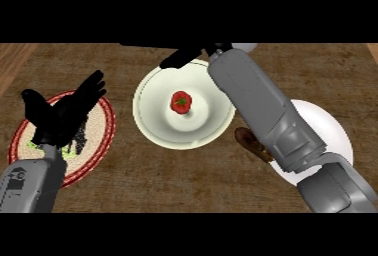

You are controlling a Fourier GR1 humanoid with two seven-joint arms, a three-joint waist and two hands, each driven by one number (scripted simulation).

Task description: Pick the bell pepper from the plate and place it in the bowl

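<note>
A red bell pepper [181, 102] lies in the middle of the cream bowl [159, 127] at the counter's centre, with nothing touching it. My right forearm crosses the bowl's right side, and my right hand [183, 56] hovers past the bowl's far rim, fingers relaxed and holding nothing. A white plate [325, 127] lies at the right, partly hidden under that forearm. My left hand [63, 112] rests open at the left, fingers up.
Under my left hand lies a red-rimmed woven plate [103, 132] with something green [70, 152] on it, mostly hidden. A brown object [247, 141] sits between the bowl and the white plate, beside my right forearm. The counter top is brown wood.
</note>
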